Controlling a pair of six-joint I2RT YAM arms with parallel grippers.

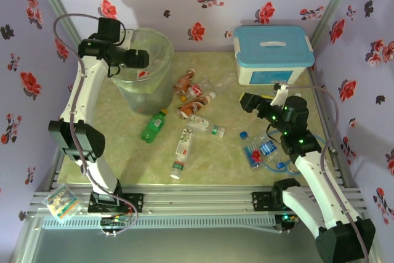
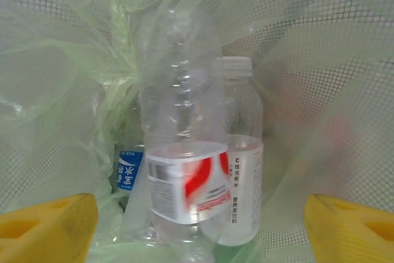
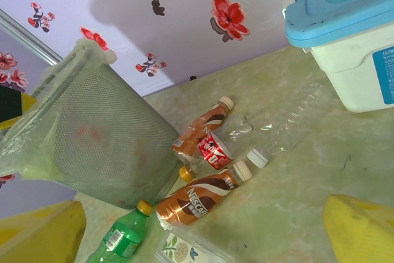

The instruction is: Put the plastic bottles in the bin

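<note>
While the left pincer (image 1: pixel 141 58) hangs over the mouth of the bin (image 1: pixel 161 84), its yellow fingers (image 2: pixel 49 229) stand wide apart and touch nothing. The left wrist view looks down into the bin's clear bag lining. A clear bottle with a red and white label (image 2: pixel 184 186) is blurred there, free of both fingers. Beside it, deeper in the bin, stands a white-capped bottle (image 2: pixel 241 152), and a blue-labelled one (image 2: pixel 127 173) shows behind them.

The right pincer (image 1: pixel 245 101) is well apart from the bin, over bare tabletop (image 1: pixel 228 158), with its jaws spread as wide as they go and nothing between them.

The other plastic bottles lie on their sides outside the bin. A green bottle (image 1: pixel 154 126) lies just beside the bin's foot. On the same side of the bin, close to its wall, lie two brown bottles (image 3: pixel 200 129) (image 3: pixel 197 198), with a small clear red-labelled one (image 3: pixel 212 150) between them. A crushed clear bottle (image 3: pixel 283 130) lies a little farther from the bin. Beyond the green bottle from the bin lie a short white-labelled bottle (image 1: pixel 206 126) and a longer one with a white and green label (image 1: pixel 181 152). Farthest from the bin, by the right arm, lies a cluster of blue-labelled bottles (image 1: pixel 258 149). A white box with a blue lid (image 1: pixel 273 53) stands across the tabletop from the bin.
</note>
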